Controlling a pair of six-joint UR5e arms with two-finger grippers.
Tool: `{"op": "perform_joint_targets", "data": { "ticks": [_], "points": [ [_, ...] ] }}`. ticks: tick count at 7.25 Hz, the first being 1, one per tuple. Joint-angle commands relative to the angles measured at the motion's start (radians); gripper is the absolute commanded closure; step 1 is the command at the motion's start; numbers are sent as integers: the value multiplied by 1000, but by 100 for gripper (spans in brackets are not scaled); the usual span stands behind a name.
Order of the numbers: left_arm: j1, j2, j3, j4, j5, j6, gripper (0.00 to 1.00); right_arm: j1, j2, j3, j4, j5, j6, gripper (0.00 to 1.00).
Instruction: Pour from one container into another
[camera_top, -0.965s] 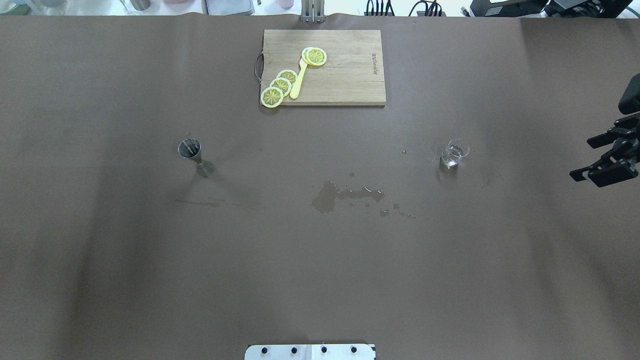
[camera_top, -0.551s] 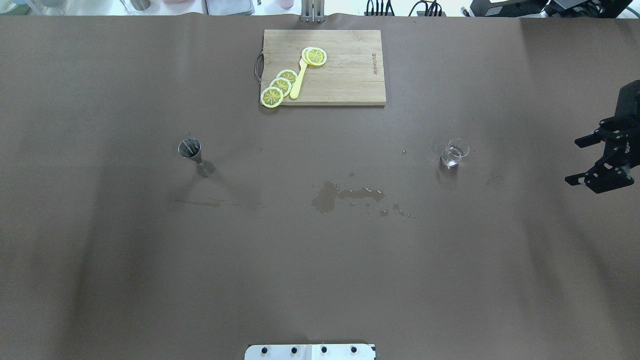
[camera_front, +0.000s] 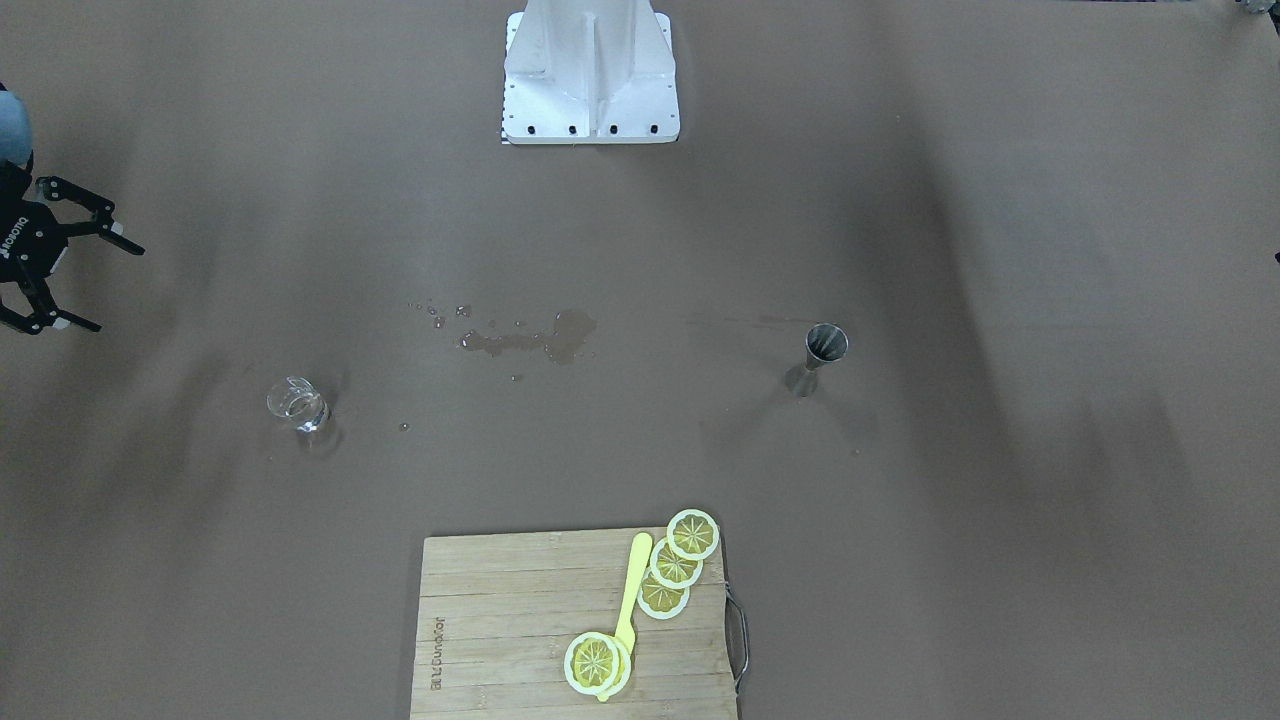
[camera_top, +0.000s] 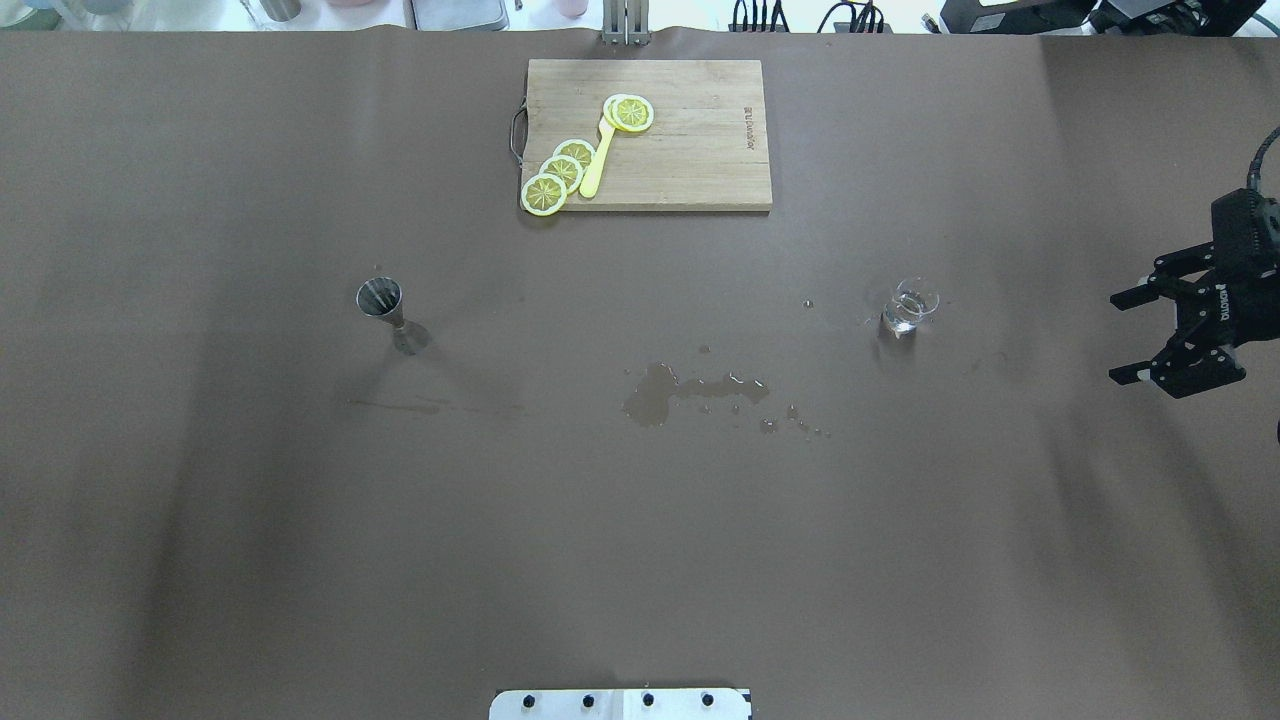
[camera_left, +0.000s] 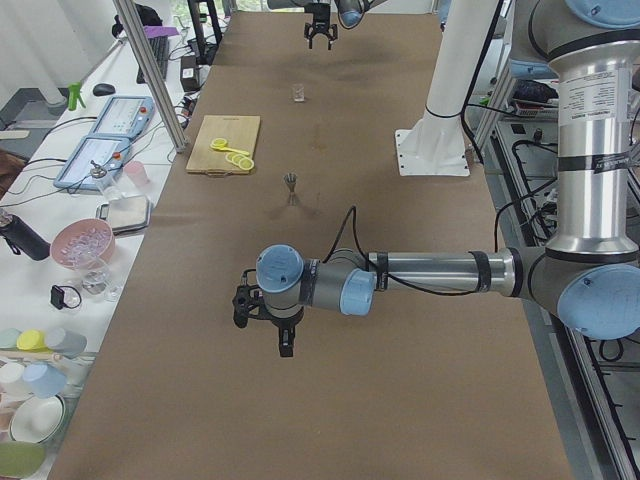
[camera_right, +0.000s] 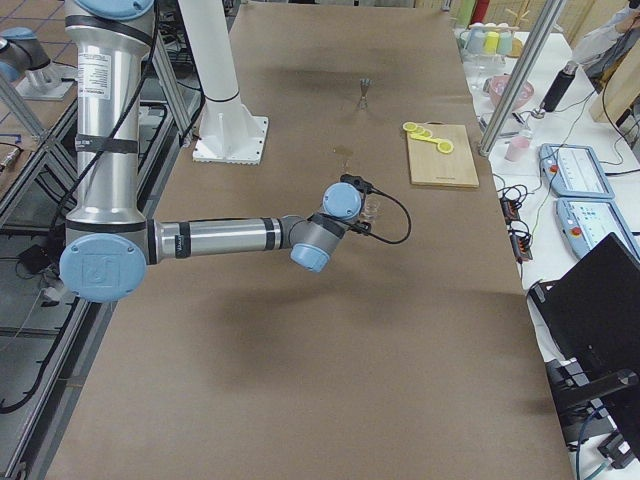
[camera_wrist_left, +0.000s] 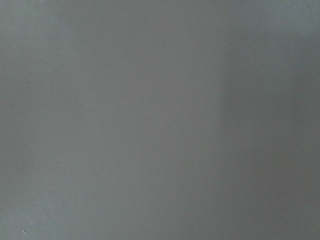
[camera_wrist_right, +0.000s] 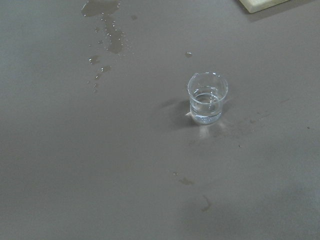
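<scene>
The clear glass cup (camera_top: 908, 308) (camera_front: 297, 408) stands upright on the brown table with a little clear liquid in it, and it sits at the centre right of the right wrist view (camera_wrist_right: 207, 98). My right gripper (camera_top: 1117, 338) (camera_front: 118, 289) hovers open and empty well to the cup's right, jaws pointing toward it. The steel jigger (camera_top: 385, 305) (camera_front: 822, 352) stands upright far off on the table's left half. My left gripper (camera_left: 262, 325) shows only in the exterior left view, near the table's left end; it is open and empty. Its wrist camera sees only bare table.
A wooden cutting board (camera_top: 690, 160) with lemon slices (camera_top: 560, 172) and a yellow knife (camera_top: 597, 160) lies at the far middle. A spill of liquid (camera_top: 655, 392) with small drops spreads between cup and jigger. The arm's white base plate (camera_top: 620, 703) is at the near edge.
My right gripper has moved left, further into the overhead view and closer to the glass cup, turning its jaws toward it and staying open. Cup and jigger have not moved.
</scene>
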Motion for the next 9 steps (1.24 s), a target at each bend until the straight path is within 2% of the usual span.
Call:
{"op": "perform_joint_targets", "data": {
  "ticks": [1,2,3,4,7,9],
  "points": [
    [0,1,0,1,0,0,1,-1,98,-140,75,66,-71,0],
    [1,0,0,1,0,0,1,-1,134,-179,77,94,-129,0],
    [1,0,0,1,0,0,1,-1,171,-237,129,105,-157,0],
    [0,0,2,1,0,0,1,-1,225,-342,246,120,-154,0],
    [1,-2,3,15,0,0,1,-2,309,-515,414,171,-154,0],
    [1,-11,3,36,0,0,1,-10,357,-589,491,177,-151,0]
  ]
}}
